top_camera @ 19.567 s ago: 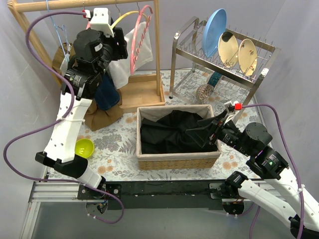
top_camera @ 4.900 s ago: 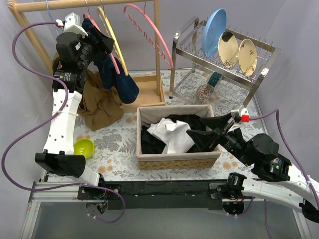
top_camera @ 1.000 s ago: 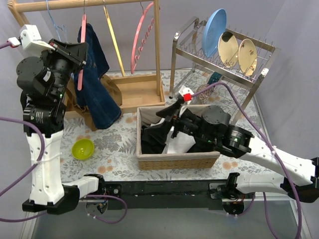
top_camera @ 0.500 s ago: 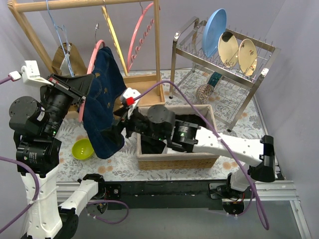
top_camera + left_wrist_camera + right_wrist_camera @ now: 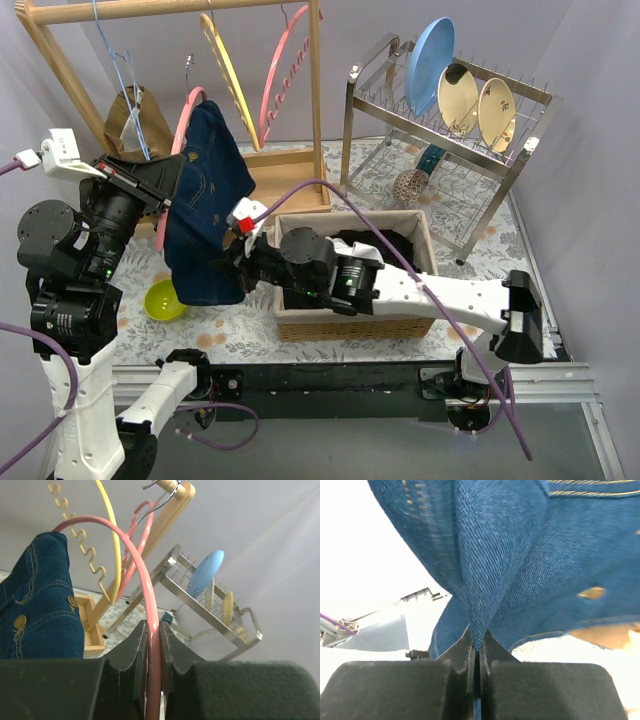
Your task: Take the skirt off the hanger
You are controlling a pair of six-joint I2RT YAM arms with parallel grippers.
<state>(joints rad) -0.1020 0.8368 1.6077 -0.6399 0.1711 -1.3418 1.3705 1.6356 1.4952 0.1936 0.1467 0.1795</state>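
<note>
A dark blue denim skirt (image 5: 205, 200) hangs folded over a pink hanger (image 5: 186, 110), held in the air in front of the wooden rack. My left gripper (image 5: 160, 190) is shut on the hanger's pink bar (image 5: 142, 580), which runs up between the jaws (image 5: 153, 645). The skirt (image 5: 40, 605) drapes to the right of that bar. My right gripper (image 5: 228, 268) reaches in from the basket side, shut on a fold of the skirt (image 5: 520, 555) near its lower edge, with the cloth pinched between the fingers (image 5: 479, 645).
A wicker basket (image 5: 350, 322) with black and white clothes stands just right of the skirt. The wooden rack (image 5: 300, 185) behind carries a yellow hanger (image 5: 228, 75), another pink hanger (image 5: 285, 70) and a brown garment (image 5: 135, 110). Below the skirt lies a green bowl (image 5: 160, 300); a dish rack (image 5: 450, 120) stands at back right.
My right gripper, open beside the skirt half a second ago, has shut on a fold of it. Earlier, my left arm carried the hanger off the rail toward the front.
</note>
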